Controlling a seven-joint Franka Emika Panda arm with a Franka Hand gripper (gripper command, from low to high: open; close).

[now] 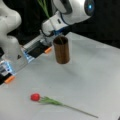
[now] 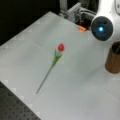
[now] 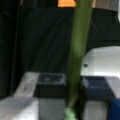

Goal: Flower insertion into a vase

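The brown cylinder vase point(image 1: 61, 50) stands upright on the white table; it shows in both front views, at the right edge of one point(image 2: 113, 60). My gripper point(image 1: 49, 37) hovers above the vase's rim. It is shut on a green flower stem point(image 3: 78, 50) point(image 1: 44, 6) that rises past the arm; its bloom is out of view. The wrist view has the stem running between the two finger pads point(image 3: 50, 85). A second flower, a red tulip point(image 1: 35, 97), lies flat on the table in both front views point(image 2: 60, 47), well apart from the vase.
The robot base point(image 1: 8, 37) and a rail with orange end caps point(image 1: 48, 50) stand at a front view's left. A dark perforated board point(image 2: 12, 107) borders the table point(image 2: 75, 95). A dark curtain hangs behind.
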